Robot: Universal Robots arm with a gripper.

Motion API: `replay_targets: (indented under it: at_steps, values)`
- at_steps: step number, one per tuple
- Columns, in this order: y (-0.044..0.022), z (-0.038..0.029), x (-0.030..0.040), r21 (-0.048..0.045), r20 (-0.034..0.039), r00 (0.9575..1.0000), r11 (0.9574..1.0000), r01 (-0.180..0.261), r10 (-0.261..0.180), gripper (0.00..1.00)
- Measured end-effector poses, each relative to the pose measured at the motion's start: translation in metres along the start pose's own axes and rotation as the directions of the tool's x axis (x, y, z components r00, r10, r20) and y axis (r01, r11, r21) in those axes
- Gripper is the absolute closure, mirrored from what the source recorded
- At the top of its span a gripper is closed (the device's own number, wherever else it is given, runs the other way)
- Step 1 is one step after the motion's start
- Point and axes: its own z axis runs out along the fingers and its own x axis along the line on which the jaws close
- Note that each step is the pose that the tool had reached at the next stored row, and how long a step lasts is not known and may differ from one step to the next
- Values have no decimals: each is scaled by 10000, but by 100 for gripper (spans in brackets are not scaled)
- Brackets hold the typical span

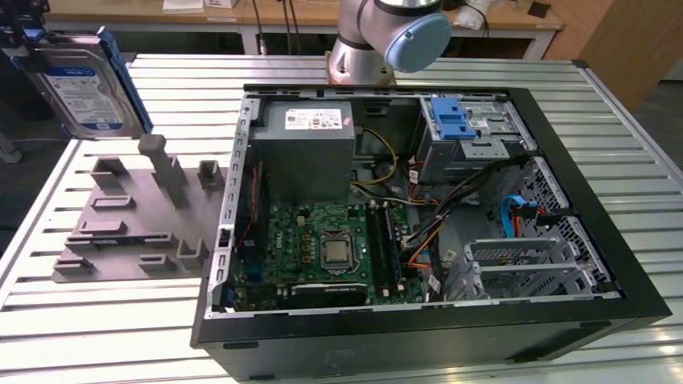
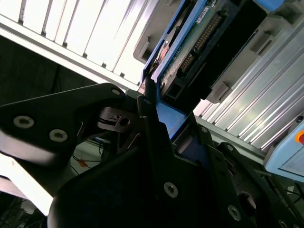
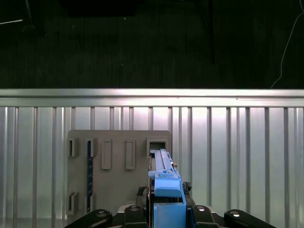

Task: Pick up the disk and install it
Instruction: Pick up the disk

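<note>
The disk [image 1: 85,84], silver-grey with a blue-and-white label and a blue carrier frame, hangs upright in the air at the exterior view's far left, above the grey fixture plate [image 1: 133,216]. My gripper [image 1: 43,38] is shut on its upper end. In the first wrist view the disk [image 3: 166,183] is seen edge-on between my fingers, over the fixture plate [image 3: 118,166]. The second wrist view shows the disk's circuit-board side [image 2: 190,42] with a dark finger [image 2: 147,109] pressed against its blue frame.
An open black computer case [image 1: 597,200] lies at the exterior view's right, with a grey power supply box [image 1: 309,152], a motherboard [image 1: 331,248] and a silver drive cage with a blue latch [image 1: 459,120]. The arm's base [image 1: 373,40] stands behind it on the slatted metal table [image 1: 96,320].
</note>
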Motion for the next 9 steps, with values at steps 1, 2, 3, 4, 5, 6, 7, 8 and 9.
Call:
replay_targets:
  at_steps: [1,2,3,4,5,6,7,8,9]
  values:
    - [0,-4,0,-1,-1,10000,10000,0,0,64]
    - [0,-9,0,-1,-1,10000,10000,0,0,64]
    - [0,-14,0,-2,-1,10000,10000,0,0,64]
    - [0,-18,0,-1,0,10000,10000,0,0,64]
    - [0,-22,0,-1,0,10000,10000,0,0,64]
    - [0,-27,0,-1,-1,10000,10000,0,0,64]
    - [0,-31,0,-1,-1,10000,10000,0,0,64]
    - [0,-35,0,-1,-1,10000,10000,0,0,64]
    - [0,-38,0,0,0,10000,10000,0,0,64]
